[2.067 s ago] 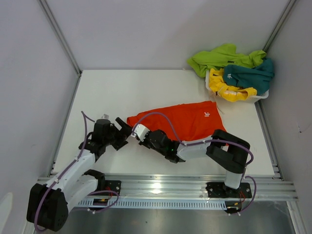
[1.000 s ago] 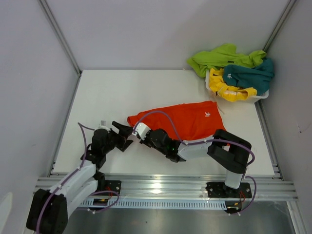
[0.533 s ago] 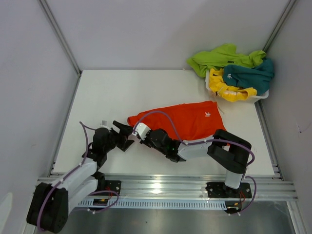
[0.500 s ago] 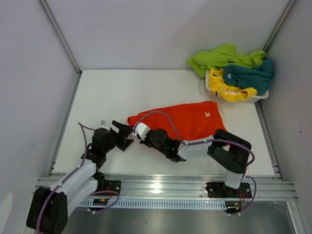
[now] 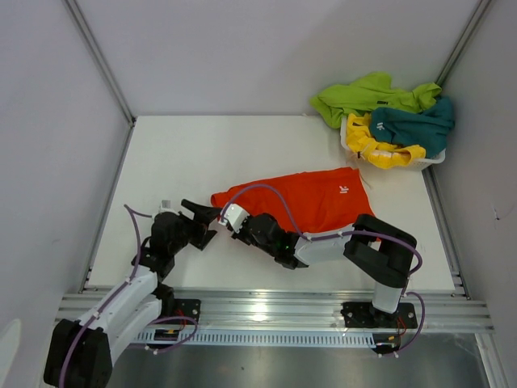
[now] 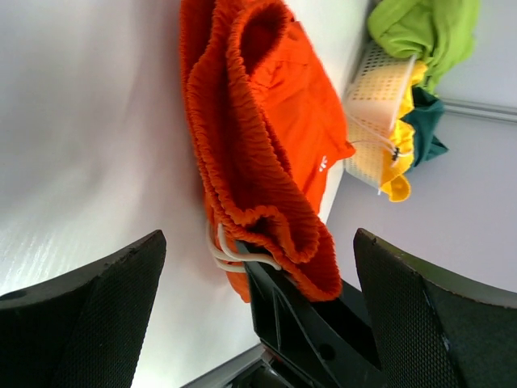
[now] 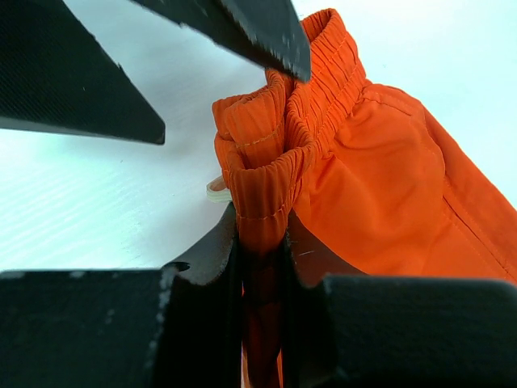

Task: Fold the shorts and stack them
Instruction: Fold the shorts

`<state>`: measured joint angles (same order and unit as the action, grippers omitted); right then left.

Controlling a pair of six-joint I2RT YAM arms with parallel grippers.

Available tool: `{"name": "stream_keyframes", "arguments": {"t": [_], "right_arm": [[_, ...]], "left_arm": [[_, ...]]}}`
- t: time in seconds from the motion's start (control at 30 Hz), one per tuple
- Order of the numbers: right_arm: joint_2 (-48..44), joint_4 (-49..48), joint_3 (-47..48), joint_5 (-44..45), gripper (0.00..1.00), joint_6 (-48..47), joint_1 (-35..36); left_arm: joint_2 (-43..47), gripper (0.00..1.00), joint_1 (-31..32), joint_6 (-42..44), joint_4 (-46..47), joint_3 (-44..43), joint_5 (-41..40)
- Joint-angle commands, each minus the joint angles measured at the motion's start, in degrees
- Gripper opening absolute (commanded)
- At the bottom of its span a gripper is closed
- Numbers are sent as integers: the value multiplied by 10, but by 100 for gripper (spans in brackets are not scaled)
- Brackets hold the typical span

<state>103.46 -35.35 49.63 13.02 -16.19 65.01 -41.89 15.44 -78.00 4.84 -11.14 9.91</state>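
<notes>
Fold step on the orange shorts (image 5: pixel 317 202): right gripper (image 7: pixel 262 236) pinches the waistband (image 7: pixel 325 87), left gripper (image 5: pixel 208 224) is spread wide just beside it, empty. Next, prob., the left must close on the waistband too, w/o tugging it from the right.

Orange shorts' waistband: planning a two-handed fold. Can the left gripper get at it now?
Probably yes: the left gripper stands open facing the orange shorts' waistband, nothing between them, and the right gripper pinches only one end.

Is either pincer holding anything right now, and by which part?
The right pincer is shut on the orange shorts, pinching the bunched waistband at its end. The left pincer is open, holding nothing.
</notes>
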Motion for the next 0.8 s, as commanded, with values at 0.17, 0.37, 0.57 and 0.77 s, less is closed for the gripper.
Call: {"name": "stream_keyframes", "arguments": {"t": [0.17,0.37,0.57,0.77], "right_arm": [[-24,-31,19,2,0,-10,6],[-22,-31,20,4,0,-14,10],[-19,-30,23,9,0,-22,13],[-19,-33,20,14,0,-30,20]], "left_arm": [[-70,99,-4,7,1,-64,27],[-75,99,-4,1,7,-69,19],[-165,99,-4,14,5,-92,55],[-224,99,-12,4,57,-96,75]]}}
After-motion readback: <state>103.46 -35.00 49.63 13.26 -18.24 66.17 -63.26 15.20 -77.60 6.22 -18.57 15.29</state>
